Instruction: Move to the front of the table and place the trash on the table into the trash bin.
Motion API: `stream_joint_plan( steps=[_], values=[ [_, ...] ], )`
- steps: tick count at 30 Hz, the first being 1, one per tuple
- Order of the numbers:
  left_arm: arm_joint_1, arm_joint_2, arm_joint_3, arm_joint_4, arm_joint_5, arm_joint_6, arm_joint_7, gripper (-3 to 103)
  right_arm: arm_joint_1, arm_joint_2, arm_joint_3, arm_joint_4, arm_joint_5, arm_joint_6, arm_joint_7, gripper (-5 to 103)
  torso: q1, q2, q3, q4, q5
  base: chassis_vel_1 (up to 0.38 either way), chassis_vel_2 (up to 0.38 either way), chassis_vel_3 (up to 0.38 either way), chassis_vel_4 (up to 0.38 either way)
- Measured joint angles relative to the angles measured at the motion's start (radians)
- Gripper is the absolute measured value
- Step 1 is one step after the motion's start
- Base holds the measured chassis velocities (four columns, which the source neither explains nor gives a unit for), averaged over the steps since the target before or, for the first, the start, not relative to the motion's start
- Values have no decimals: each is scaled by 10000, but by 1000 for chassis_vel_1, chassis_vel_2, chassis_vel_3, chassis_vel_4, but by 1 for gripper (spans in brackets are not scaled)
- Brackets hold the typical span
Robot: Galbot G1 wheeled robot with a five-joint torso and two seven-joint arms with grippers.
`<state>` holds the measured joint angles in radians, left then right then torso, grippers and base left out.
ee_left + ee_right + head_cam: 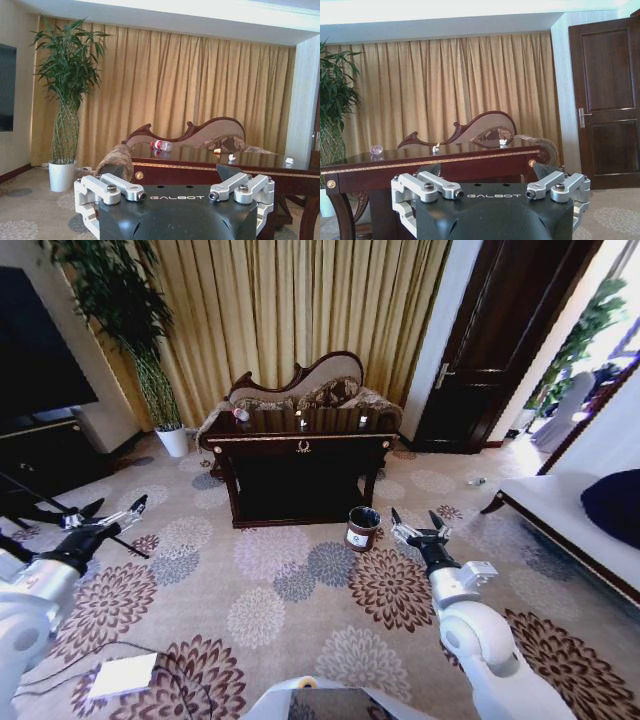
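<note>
The left gripper [118, 511] is hovering over the patterned carpet [260, 615] with its two fingers spread apart and holding nothing. The right gripper [419, 523] is hovering at about the same height on the other side, its two fingers also spread wide and empty.

Just beside the right gripper, toward the left one and slightly ahead, the one trash bin [363, 528] is standing upright on the carpet, a white label on its side. Ahead of both grippers and between them, well apart from either, the one table [300, 446] is standing with its gold emblem facing the robot. Behind the table a curved sofa [300, 390] is sitting in front of the gold curtains [300, 310].

On the tabletop, the head view is showing a small bottle [240, 414] lying near the end on the left gripper's side, a pale scrap [302, 423] near the middle and another white scrap [363, 421] toward the right gripper's side.

The left wrist view is showing the bottle [161, 145] on its side with a red label and cap, which the head view does not make clear, plus three small pale scraps [232, 157] farther along the top. The right wrist view is showing two white scraps [436, 148] and the bottle's end [376, 149]. It is also showing the dark door [605, 100] past the table's end, while the left wrist view is showing the potted plant [67, 100] instead.
</note>
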<state>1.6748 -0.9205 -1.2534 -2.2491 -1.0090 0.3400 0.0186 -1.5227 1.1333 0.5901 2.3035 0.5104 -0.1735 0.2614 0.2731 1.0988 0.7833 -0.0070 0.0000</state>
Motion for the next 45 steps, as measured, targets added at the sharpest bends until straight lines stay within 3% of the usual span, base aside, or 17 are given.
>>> stream_joint_plan(
  steps=[11, 28, 31, 35, 45],
  values=[
    [28, -31, 6, -21, 13, 0, -1, 100, -15, 23, 64, -242, -190, 386, -632, 100, -1, 1, -1, 0, 0, 0, 0, 0, 0],
    [24, -12, 22, -10, 27, -5, 0, 100, -16, 26, 3, -276, -186, 471, -688, 100, 2, -2, 2, -2, -1, -137, 127, 140, -130],
    [28, -5, 24, -2, 31, -10, 0, 100, -11, 27, -11, -285, -196, 471, -683, 100, 7, -5, 4, 7, 1, -187, 188, 188, -213],
    [19, 17, 35, 4, 32, -16, 4, 100, -17, 43, -13, -290, -214, 471, -681, 100, 1, -2, 0, -7, 1, -163, 141, 128, -156],
    [10, 19, 53, 6, 44, -26, 7, 100, -48, 124, -23, -363, -290, 500, -760, 100, 0, 0, 1, 2, 3, -172, 182, 168, -179]
  ],
)
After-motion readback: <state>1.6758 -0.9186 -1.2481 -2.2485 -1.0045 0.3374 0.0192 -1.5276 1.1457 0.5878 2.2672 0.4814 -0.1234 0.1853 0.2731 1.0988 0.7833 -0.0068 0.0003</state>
